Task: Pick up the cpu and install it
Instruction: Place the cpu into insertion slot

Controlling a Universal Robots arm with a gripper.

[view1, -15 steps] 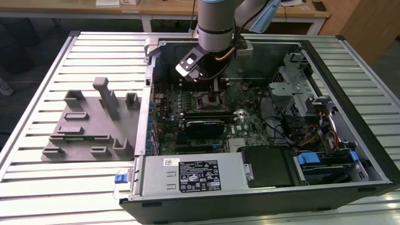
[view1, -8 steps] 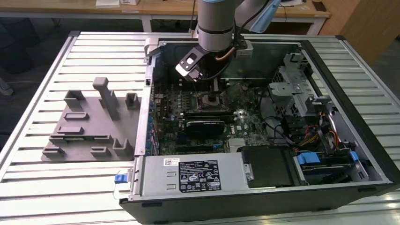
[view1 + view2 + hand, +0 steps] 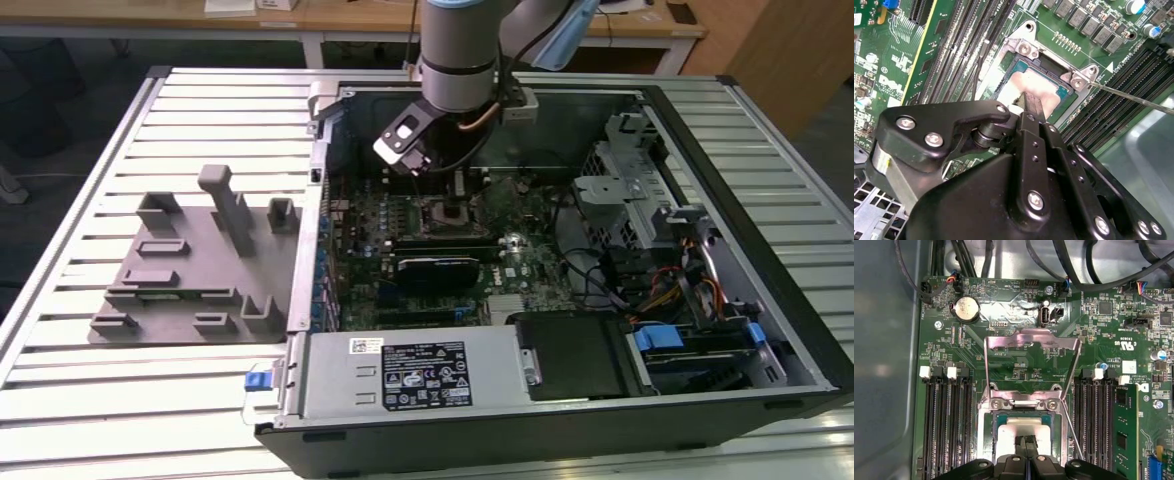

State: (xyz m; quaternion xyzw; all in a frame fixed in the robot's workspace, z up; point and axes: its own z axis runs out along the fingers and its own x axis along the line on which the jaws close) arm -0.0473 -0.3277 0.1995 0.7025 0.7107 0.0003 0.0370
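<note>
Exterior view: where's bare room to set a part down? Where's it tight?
Free: bare table slats between the fixture block and the table's far edge, and the strip in front of the block. Crowded: inside the case, where the gripper hangs over the cpu amid cables.

A slatted metal worktop (image 3: pixel 94 180) carries a grey plastic fixture (image 3: pixel 187 275) on the exterior view's left and an open computer case (image 3: pixel 534 445) beside it.
</note>
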